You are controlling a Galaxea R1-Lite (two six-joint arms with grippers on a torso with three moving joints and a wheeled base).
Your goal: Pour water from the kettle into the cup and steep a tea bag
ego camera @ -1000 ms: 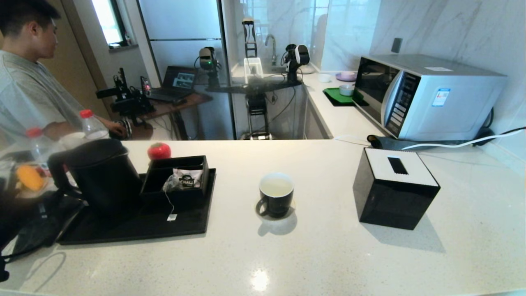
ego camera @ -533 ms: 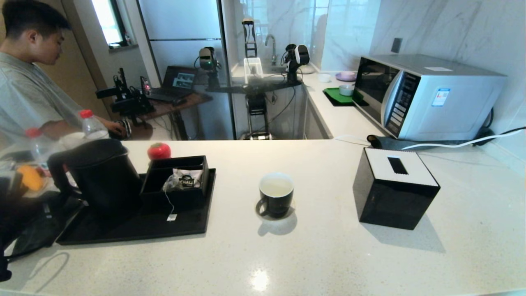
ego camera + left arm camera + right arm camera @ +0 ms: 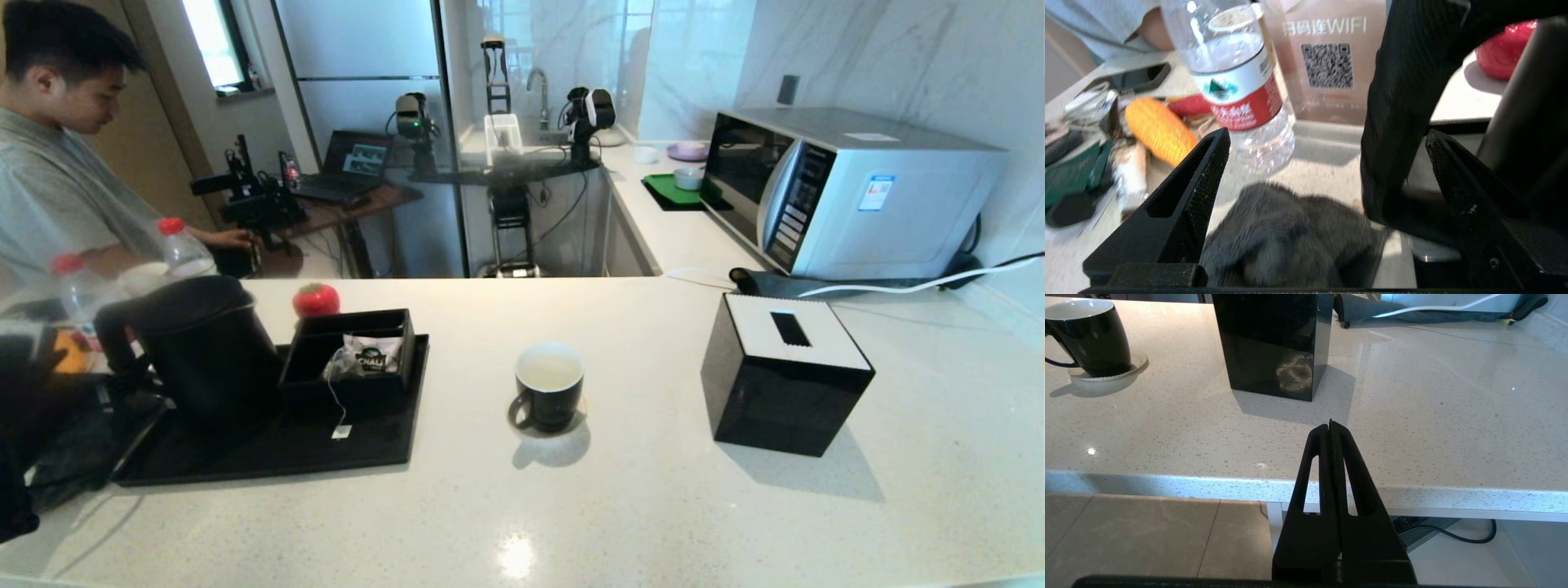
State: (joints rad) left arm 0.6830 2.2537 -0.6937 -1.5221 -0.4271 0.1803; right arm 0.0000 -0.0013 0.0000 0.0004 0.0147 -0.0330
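Kettle (image 3: 208, 347): rigid, top-heavy when filled; stands on the black tray (image 3: 269, 457), 9 o'clock of the cup; best taken by its loop handle (image 3: 1404, 106).
Left gripper (image 3: 1327, 163): jaws wide apart, beside that handle, nothing clamped.
Right gripper (image 3: 1332, 428): pressed closed, empty, parked above the counter edge.
Cup (image 3: 549, 385): breakable, pale inside.
Tea bag (image 3: 336, 366): limp, light; pinch the string.

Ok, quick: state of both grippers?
Left gripper: open, holding nothing, beside the kettle handle.
Right gripper: shut, empty, parked above the counter edge.
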